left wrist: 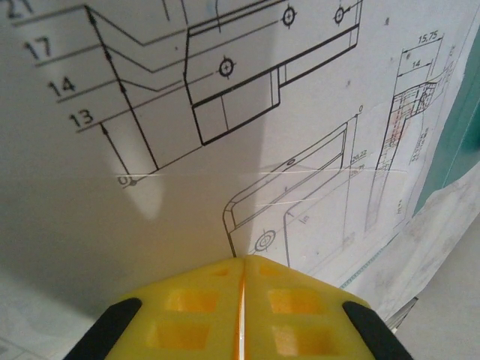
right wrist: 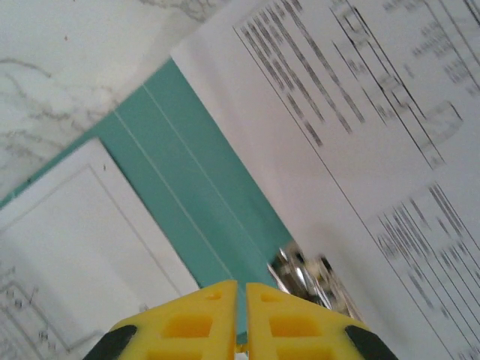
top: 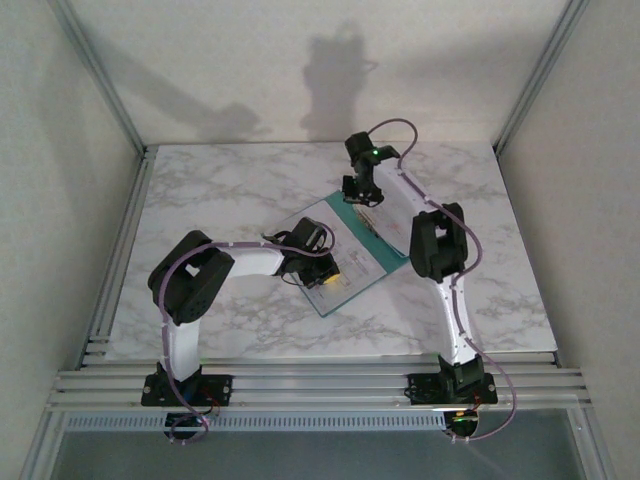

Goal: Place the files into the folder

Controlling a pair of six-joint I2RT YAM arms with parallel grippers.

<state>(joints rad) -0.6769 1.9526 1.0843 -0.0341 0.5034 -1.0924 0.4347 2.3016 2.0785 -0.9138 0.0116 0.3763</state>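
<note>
Table: the marble table carries the open folder near its centre, lying at a slant.
Folder: it is teal, and the right wrist view shows a bare band of it running from 10 o'clock to 5 o'clock between two sheets.
Files: white files lie on the open folder. One sheet close under the left wrist camera bears line drawings and dimension numbers. Another, at 2 o'clock in the right wrist view, carries blocks of text.
Clip: a shiny metal clip sits on the teal band, just at 2 o'clock of the right fingertips.
Left arm: the arm rises from its base to a high elbow, with the forearm reaching toward 3 o'clock. The left gripper is at the folder's 8 o'clock corner.
Left pincer: it is clenched, with the yellow fingers meeting along a thin seam over the drawing sheet. Whether paper is nipped in the seam cannot be told.
Right arm: the arm climbs toward 12 o'clock, bends at the elbow, then angles to 11 o'clock. The right gripper points down at the folder's 12 o'clock end.
Right pincer: it is clenched to a narrow slit, with teal showing through it.
</note>
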